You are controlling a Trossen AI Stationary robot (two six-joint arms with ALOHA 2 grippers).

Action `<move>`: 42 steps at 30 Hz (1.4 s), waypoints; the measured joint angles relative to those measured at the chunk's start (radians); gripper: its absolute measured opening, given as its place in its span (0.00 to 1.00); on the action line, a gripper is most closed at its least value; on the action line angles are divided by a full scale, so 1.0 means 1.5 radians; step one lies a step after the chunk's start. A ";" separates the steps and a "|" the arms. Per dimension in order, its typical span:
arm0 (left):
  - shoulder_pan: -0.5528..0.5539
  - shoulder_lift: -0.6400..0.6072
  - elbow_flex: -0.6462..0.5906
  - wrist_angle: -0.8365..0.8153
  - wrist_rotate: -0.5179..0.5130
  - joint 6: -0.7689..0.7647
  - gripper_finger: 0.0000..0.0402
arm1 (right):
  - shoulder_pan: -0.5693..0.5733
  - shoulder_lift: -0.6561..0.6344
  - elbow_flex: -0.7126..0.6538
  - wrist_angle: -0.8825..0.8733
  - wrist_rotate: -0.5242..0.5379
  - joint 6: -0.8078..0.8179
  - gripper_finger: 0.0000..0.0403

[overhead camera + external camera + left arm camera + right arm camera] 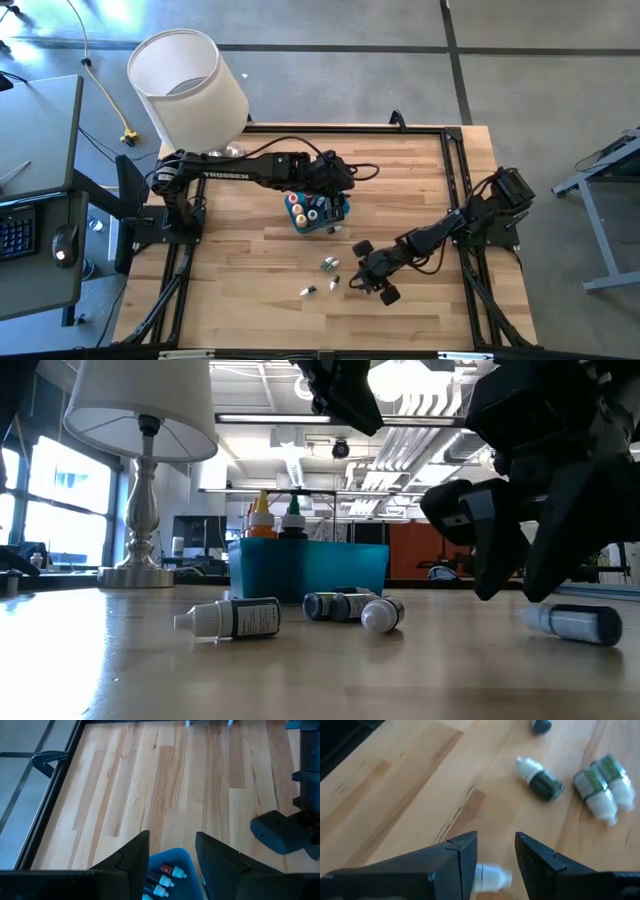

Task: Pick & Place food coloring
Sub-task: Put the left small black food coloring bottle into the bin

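Several tiny food coloring bottles lie on their sides on the wooden table: a dark one with a white cap [540, 777], a green-labelled pair [602, 787] and another just beside the teal bin. More stand upright in the teal bin [318, 213]. My right gripper [496, 840] is open and low over the table, and one white-capped bottle [491, 875] lies between and below its fingers. My left gripper [172, 837] hovers open above the bin's bottles [167, 872], holding nothing.
A white-shaded lamp [190, 75] on a silver base stands at the table's far left corner. A black metal frame [455, 150] runs along the table edges. Bare wood lies at the near left and beyond the bin. A desk with a keyboard stands off the table's left.
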 joint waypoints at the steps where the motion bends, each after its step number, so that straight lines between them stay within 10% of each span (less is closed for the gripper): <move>1: 0.000 0.000 0.000 0.000 0.000 0.000 0.39 | 0.002 0.000 -0.001 -0.005 0.000 0.010 0.31; 17: 0.000 0.000 0.000 0.001 0.002 -0.001 0.39 | 0.074 -0.110 -0.002 -0.123 0.132 0.071 0.31; 42: 0.000 0.000 0.000 0.009 0.005 -0.006 0.39 | 0.064 0.032 -0.034 0.028 0.064 -0.063 0.31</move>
